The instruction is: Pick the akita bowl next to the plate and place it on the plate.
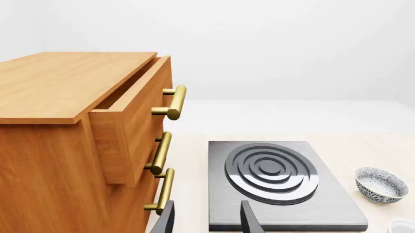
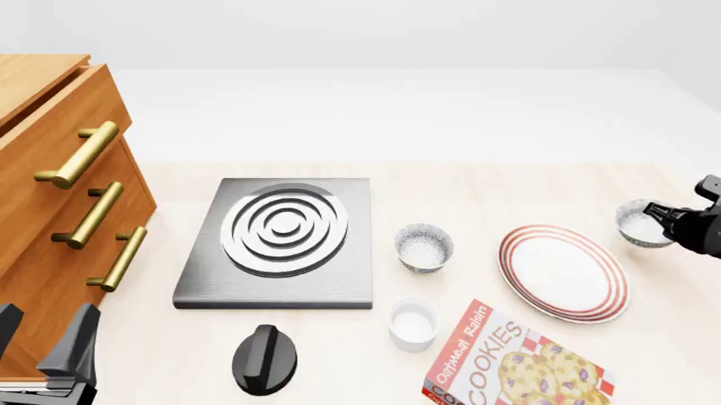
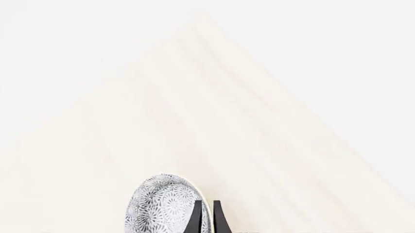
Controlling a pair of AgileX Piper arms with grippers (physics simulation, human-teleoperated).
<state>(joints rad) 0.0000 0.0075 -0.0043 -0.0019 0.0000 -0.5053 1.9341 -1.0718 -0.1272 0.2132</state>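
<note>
The plate (image 2: 563, 272), white with red rings, lies flat on the table at the right. Just beyond its far right edge is an akita bowl (image 2: 640, 223), grey-speckled outside. My right gripper (image 2: 674, 226) is shut on its rim. In the right wrist view the two fingers (image 3: 198, 217) pinch the rim of that bowl (image 3: 162, 206), which looks tipped. I cannot tell whether it touches the table. A second identical bowl (image 2: 424, 246) stands left of the plate and also shows in the left wrist view (image 1: 381, 184). My left gripper (image 2: 43, 342) hangs open and empty at the near left, by the cabinet.
A wooden cabinet (image 2: 56, 194) with brass handles fills the left side, its top drawer (image 1: 129, 116) pulled out a little. A grey stove plate (image 2: 282, 240) sits beside it, with a black knob (image 2: 265, 359) in front. A white cup (image 2: 413, 322) and a cookie box (image 2: 512, 367) lie near the front.
</note>
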